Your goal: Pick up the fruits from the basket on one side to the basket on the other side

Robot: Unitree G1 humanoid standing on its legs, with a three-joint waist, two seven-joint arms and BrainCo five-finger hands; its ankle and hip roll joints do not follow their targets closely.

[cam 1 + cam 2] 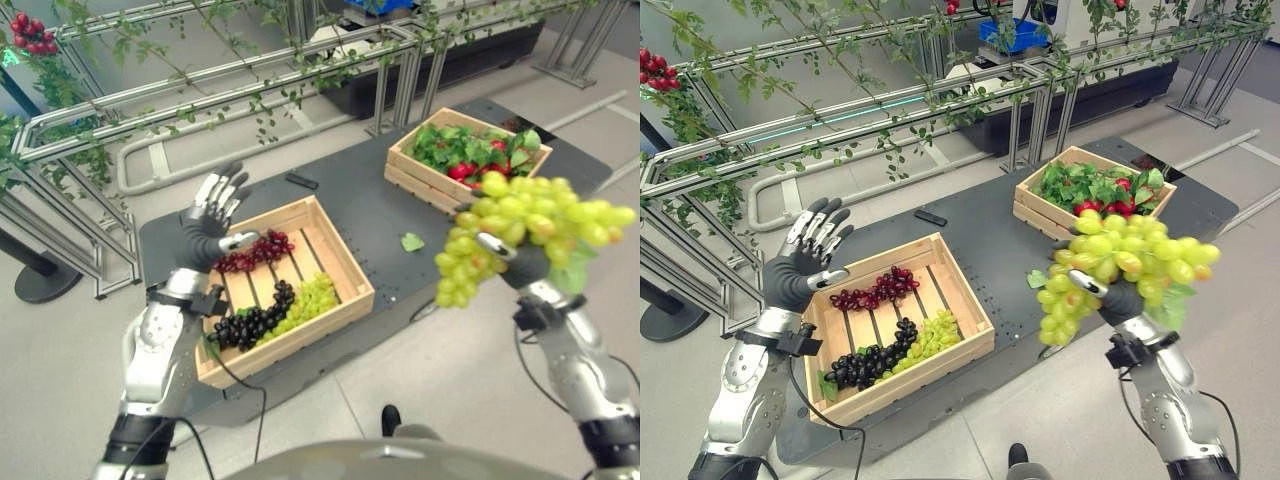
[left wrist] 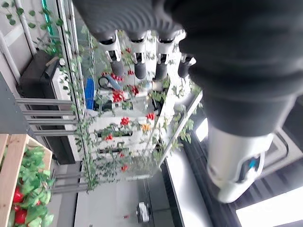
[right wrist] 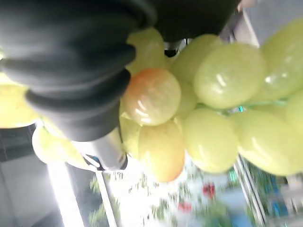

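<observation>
Up in the right hand (image 1: 1120,298), clasped and lifted clear of both crates: green grape bunch (image 1: 1127,262), soft, light, easily shed, probably best gripped near the stem, though fingers mostly hidden; left hand (image 1: 800,262) spread, hovering beside near crate (image 1: 970,300).

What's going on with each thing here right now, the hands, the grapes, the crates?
Right hand: raised, shut on the green grape bunch.
Green grape bunch: lifted in the air, clear of both crates.
Left hand: open, fingers straight, holding nothing.
Near crate: holds red, black and green grapes.
Far crate: holds leaves and red fruit.
Loose leaf: lying on the table.
</observation>
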